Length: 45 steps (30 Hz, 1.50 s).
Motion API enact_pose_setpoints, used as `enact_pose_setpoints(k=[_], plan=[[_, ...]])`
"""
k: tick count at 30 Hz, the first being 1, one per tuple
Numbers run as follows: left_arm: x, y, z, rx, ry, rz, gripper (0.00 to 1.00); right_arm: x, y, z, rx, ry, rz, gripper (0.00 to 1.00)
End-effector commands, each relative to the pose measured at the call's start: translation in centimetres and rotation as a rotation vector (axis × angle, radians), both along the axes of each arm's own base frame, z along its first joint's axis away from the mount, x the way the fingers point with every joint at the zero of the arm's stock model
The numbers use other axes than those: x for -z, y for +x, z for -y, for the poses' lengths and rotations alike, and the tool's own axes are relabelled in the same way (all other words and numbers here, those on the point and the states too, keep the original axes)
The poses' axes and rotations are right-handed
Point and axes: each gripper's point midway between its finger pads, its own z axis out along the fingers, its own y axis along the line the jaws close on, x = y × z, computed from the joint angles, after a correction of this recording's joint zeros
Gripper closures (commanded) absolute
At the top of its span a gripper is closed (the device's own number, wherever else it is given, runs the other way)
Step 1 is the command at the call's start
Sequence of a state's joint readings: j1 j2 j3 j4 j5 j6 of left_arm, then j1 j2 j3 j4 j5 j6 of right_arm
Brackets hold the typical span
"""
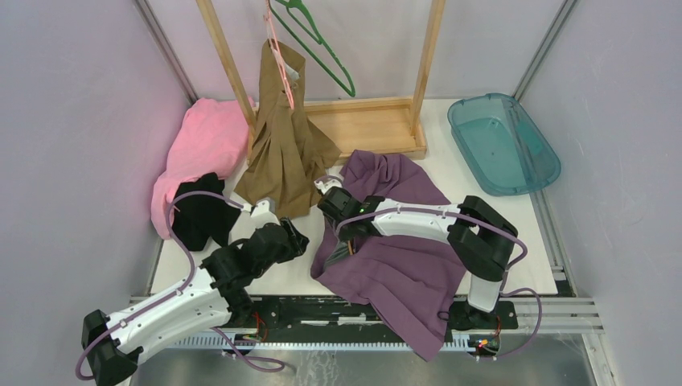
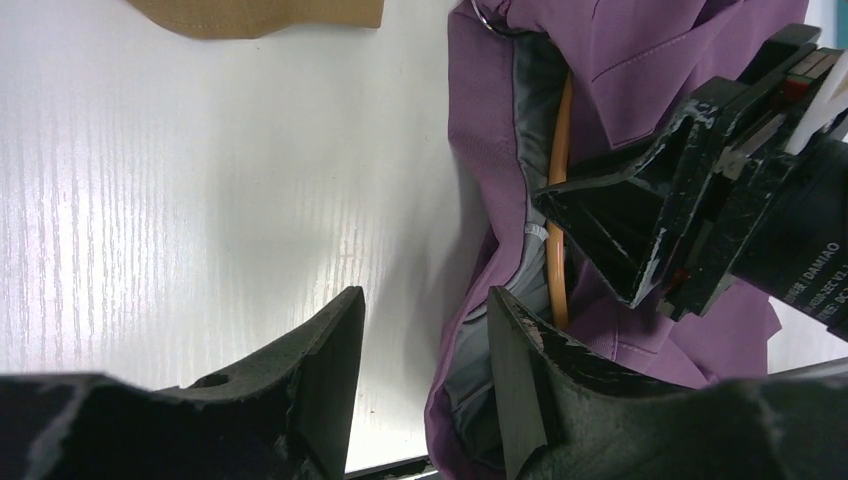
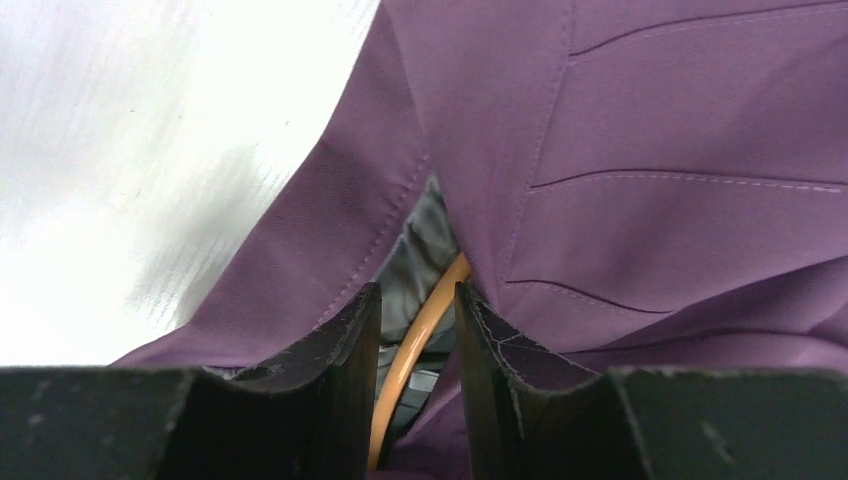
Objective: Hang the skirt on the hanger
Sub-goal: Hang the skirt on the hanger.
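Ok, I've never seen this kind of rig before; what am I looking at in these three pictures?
Two robot arms are bolted to a table. The wide picture looks down from above; the other two come from wrist cameras. A purple skirt lies on the table with an orange hanger tucked inside it. The right tool straddles that hanger; whether it pinches is unclear. The left tool is open beside the skirt's edge. Also there: a brown skirt hanging on a wooden rack, a pink cloth, a black cloth, a teal tub.
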<state>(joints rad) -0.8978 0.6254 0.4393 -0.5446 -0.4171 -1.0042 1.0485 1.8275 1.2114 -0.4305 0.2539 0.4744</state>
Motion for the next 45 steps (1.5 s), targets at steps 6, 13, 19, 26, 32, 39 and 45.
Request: enact_pose_setpoints(k=[6,13,19,26,32,39,45], plan=[[-0.3,0.5,-0.5,-0.01,0.022,0.039,0.46,-1.6,1.4,1.9,0.055,0.0,0.053,0.61],[-0.6,0.6,-0.5,-0.009,0.02,0.042,0.47,-0.4,1.4,1.9,0.054,-0.001,0.025,0.6],[-0.6,0.6,-0.5,-0.009,0.023,0.042,0.47,0.9,1.3,0.7,0.043,0.015,-0.01,0.63],[-0.8,0.7,-0.5,-0.008,0.027,0.045,0.48,2.5,1.4,0.2,0.042,-0.01,-0.042,0.7],[-0.9,0.7,-0.7,-0.011,0.034,0.051,0.47,2.5,1.7,1.3,0.032,-0.015,-0.046,0.9],[-0.3,2.6,0.3,0.006,0.091,0.029,0.41,-2.2,1.7,2.4,-0.091,0.007,0.009,0.99],[-1.6,8.1,1.7,0.031,0.08,0.042,0.23,-2.2,0.1,3.0,-0.142,0.04,-0.018,0.99]])
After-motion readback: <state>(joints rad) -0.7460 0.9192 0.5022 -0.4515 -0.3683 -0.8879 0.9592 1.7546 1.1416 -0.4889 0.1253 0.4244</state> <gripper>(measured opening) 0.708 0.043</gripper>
